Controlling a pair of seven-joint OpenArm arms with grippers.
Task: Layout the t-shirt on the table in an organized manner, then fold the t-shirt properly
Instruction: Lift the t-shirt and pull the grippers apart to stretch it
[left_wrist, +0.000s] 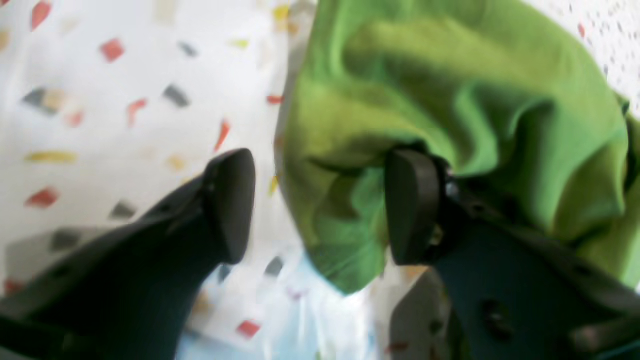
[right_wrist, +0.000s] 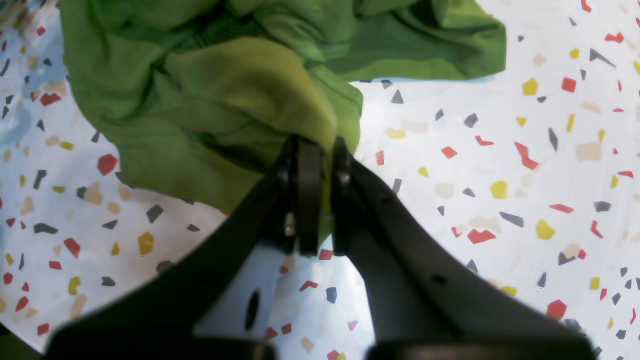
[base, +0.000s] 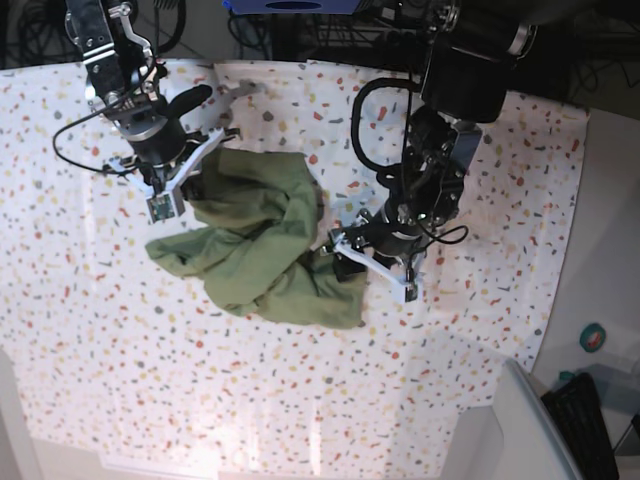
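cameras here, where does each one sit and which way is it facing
left wrist: sits on the left arm, looking along the open left pincer at the crumpled olive-green cotton t-shirt; two dark fingers show.
right wrist: rides the right arm, facing down its right pincer, shut on a fold of the t-shirt.
base: overhead, looking down on the white flecked table, with both arms and the t-shirt between them.
shared: all three views show the t-shirt and the table cloth.
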